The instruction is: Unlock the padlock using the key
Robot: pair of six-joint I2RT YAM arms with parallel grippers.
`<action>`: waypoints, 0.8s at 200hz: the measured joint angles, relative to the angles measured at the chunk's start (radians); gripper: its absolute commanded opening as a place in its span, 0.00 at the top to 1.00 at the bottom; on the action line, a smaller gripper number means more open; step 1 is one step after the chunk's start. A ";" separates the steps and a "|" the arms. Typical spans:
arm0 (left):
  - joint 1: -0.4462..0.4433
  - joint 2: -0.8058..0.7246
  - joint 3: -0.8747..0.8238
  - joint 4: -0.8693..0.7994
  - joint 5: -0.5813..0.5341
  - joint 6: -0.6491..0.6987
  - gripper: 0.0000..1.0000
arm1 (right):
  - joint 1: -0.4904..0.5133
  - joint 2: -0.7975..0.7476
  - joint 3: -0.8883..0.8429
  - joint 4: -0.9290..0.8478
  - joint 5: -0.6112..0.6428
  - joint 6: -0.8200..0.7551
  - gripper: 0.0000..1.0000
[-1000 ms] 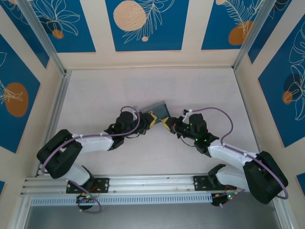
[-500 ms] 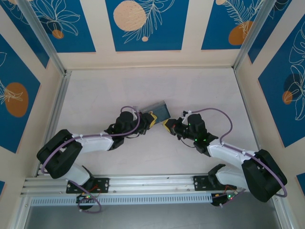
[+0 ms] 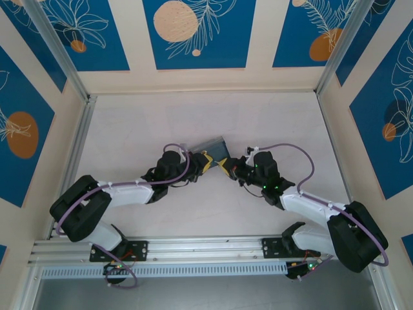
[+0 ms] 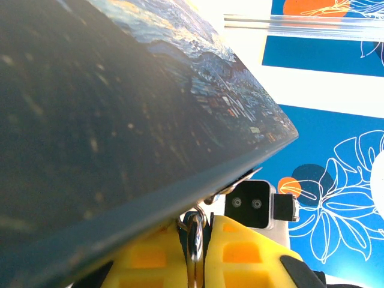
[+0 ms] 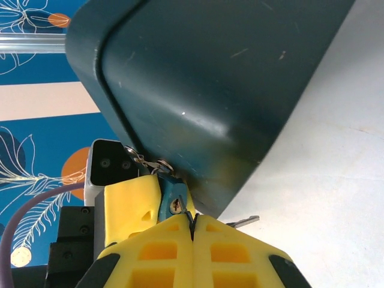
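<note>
padlock [image 5: 173, 193] clamped in left claw [image 4: 195, 243] — right claw [image 5: 193, 228] pressed together just beside it.

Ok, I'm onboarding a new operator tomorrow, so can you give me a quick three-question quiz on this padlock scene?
1. True or false: the right gripper is wide open.
2. In the top view, the left gripper and the right gripper meet: A) beside the painted tin; B) at the far wall; C) by the left arm's base.
3. In the right wrist view, what feature of the padlock faces the camera?

Key
1. False: it is shut, apparently on the thin key.
2. A.
3. Its keyhole.
</note>
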 measured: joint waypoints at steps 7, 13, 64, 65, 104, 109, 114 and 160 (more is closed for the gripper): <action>0.000 0.000 0.000 0.000 0.000 0.000 1.00 | 0.000 0.005 0.003 0.002 0.000 0.000 1.00; 0.000 0.000 0.000 0.000 0.000 0.000 1.00 | 0.001 0.009 0.006 0.004 0.000 0.000 1.00; 0.001 0.000 0.000 -0.001 -0.003 0.000 1.00 | 0.006 0.028 0.011 0.012 0.000 0.000 1.00; 0.001 0.000 0.000 -0.001 -0.003 0.000 1.00 | 0.006 0.028 0.011 0.012 0.001 0.000 1.00; 0.002 0.000 0.000 -0.001 -0.005 0.000 1.00 | 0.013 0.035 0.011 0.016 0.001 0.000 1.00; 0.002 0.000 0.000 -0.001 -0.007 0.000 1.00 | 0.013 0.035 0.012 0.016 0.001 0.000 1.00; 0.002 0.000 0.000 -0.001 -0.008 0.000 1.00 | 0.013 0.035 0.012 0.016 0.001 0.000 1.00; 0.004 0.000 0.000 0.000 -0.010 0.000 1.00 | 0.018 0.050 0.024 0.015 0.003 0.000 1.00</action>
